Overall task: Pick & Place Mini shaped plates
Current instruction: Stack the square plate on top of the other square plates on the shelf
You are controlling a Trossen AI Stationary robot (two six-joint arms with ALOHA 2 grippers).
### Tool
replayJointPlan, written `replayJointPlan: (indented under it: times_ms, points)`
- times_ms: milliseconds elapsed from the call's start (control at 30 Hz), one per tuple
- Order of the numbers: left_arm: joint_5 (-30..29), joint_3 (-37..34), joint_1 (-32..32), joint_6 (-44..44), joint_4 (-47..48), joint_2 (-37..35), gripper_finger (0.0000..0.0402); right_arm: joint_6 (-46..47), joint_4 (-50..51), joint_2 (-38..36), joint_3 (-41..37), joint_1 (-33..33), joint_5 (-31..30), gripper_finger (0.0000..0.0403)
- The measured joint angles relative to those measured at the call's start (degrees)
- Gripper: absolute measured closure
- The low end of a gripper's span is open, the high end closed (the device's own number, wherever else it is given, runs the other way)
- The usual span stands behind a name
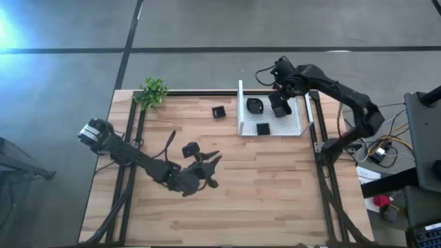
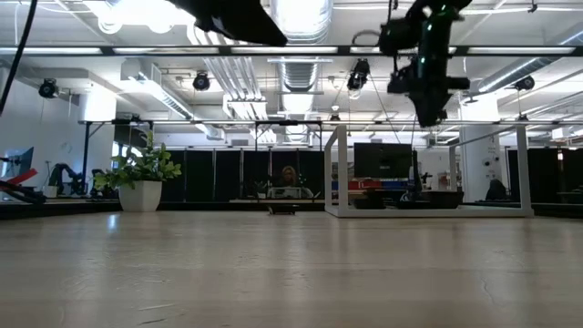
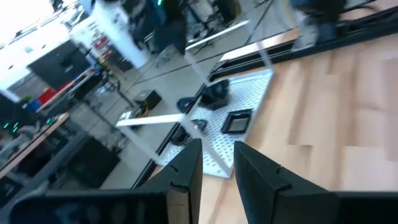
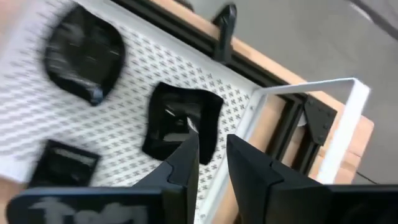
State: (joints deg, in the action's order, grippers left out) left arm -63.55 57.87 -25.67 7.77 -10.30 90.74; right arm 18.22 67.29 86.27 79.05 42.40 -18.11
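Three mini shaped plates lay in the white tray, one more on the bench. Right tool hovered above the tray, slightly parted, empty; left tool likewise empty.

No text, label, brand, number or sign can be read in any view; the pale marks on a gripper body in the right wrist view are too blurred.
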Motion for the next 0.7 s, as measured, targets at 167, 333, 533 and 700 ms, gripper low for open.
replayJointPlan:
  times_ms: [167, 333, 533, 700]
  points:
    - [0.8, 0.0, 5.6, -1.7, 1.2, -1.1, 0.0312, 1.6, -0.2, -7.1, 0.0, -6.6, 0.1, 0.034]
    - [10.8, 0.0, 14.2, -8.5, 7.5, -3.4, 0.0312, 3.7, -0.3, -12.2, 0.0, -15.1, 0.1, 0.0346]
    - [24.6, 0.0, 25.7, -15.0, 15.0, -4.0, 0.0312, 4.5, -0.4, -16.1, -0.1, -25.2, 0.1, 0.0346]
    - [38.7, 0.0, 35.8, -19.0, 18.7, -4.0, 0.0312, 4.4, -2.0, -17.0, -0.1, -31.4, 0.1, 0.0346]
